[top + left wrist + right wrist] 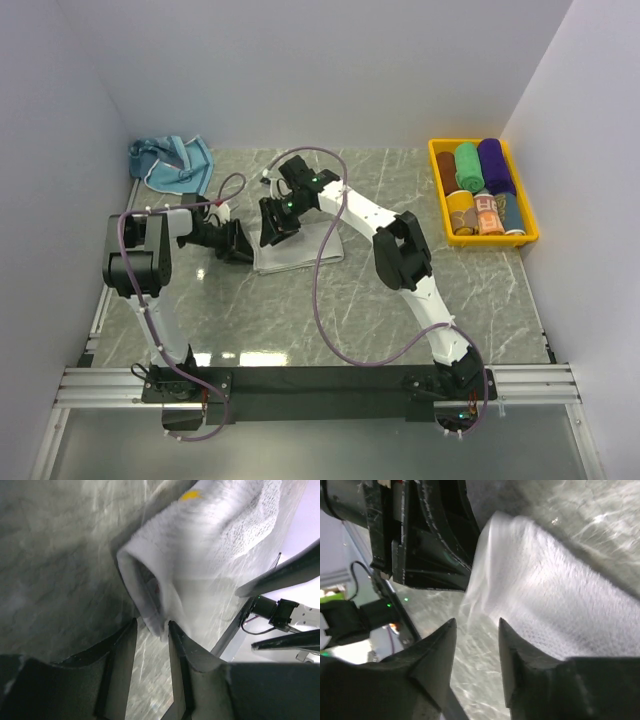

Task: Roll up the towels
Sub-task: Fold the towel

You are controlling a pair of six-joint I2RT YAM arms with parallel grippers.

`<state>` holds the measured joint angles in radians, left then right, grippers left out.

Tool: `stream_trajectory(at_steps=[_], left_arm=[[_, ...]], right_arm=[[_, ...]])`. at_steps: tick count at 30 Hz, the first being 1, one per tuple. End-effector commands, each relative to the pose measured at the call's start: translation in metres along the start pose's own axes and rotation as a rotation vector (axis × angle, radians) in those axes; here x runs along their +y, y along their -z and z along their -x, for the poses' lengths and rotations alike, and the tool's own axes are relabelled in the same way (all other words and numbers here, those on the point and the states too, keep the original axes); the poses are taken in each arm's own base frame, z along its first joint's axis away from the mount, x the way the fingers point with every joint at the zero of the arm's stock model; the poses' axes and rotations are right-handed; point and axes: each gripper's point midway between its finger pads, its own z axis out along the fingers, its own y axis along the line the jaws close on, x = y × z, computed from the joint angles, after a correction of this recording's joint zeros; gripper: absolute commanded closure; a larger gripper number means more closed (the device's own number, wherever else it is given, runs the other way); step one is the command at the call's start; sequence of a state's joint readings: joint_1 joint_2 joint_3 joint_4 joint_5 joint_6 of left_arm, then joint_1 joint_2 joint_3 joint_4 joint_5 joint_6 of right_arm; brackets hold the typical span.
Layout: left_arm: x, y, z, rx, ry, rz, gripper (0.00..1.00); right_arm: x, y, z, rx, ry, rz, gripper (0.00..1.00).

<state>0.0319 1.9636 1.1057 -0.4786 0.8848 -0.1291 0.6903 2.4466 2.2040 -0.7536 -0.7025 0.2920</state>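
Top view first. The pale towel (305,250) lies flat on the marble bench (450,290), just off centre toward 10 o'clock. The left end effector (238,243) sits at the towel's 9 o'clock edge. The right end effector (275,222) hangs over its 11 o'clock corner, and the two are nearly touching. A crumpled light blue towel (170,160) sits in the far corner at 10 o'clock. Out at 2 o'clock, the yellow bin (436,190) holds rolled towels (467,165) in green, purple, brown and orange.

Now the left wrist camera. The left end effector (152,625) has its jaws parted by a narrow gap. The pale towel's (200,545) folded-over edge runs right down to the mouth of that gap. Whether cloth touches the fingers (120,650), the blur won't say.

Over to the right wrist camera. The right end effector (477,625) is spread open with only bare bench between the tips. The pale towel (560,605) lies just beyond, toward 2 o'clock. The left end effector (430,535) looms at 11 o'clock.
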Motion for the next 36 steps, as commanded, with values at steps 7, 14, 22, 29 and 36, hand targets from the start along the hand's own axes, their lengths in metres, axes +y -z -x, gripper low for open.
stream_trajectory(at_steps=[7, 14, 22, 29, 36], left_arm=[[-0.011, 0.054, -0.001, -0.117, -0.155, -0.007, 0.60], [-0.081, 0.037, 0.009, -0.117, -0.403, 0.001, 0.65], [-0.055, -0.028, 0.007, 0.016, -0.263, 0.086, 0.70], [-0.018, -0.044, 0.015, 0.072, -0.200, 0.167, 0.71], [0.009, -0.044, 0.065, 0.080, -0.249, 0.274, 0.71]], right_arm=[[-0.007, 0.117, 0.039, -0.174, 0.108, 0.019, 0.45], [-0.116, 0.159, 0.042, -0.181, 0.014, -0.158, 0.66], [-0.150, 0.116, 0.008, -0.078, -0.013, -0.151, 0.78], [-0.151, 0.086, -0.044, 0.033, -0.035, -0.157, 0.80], [-0.134, 0.086, -0.114, 0.120, -0.121, -0.149, 0.83]])
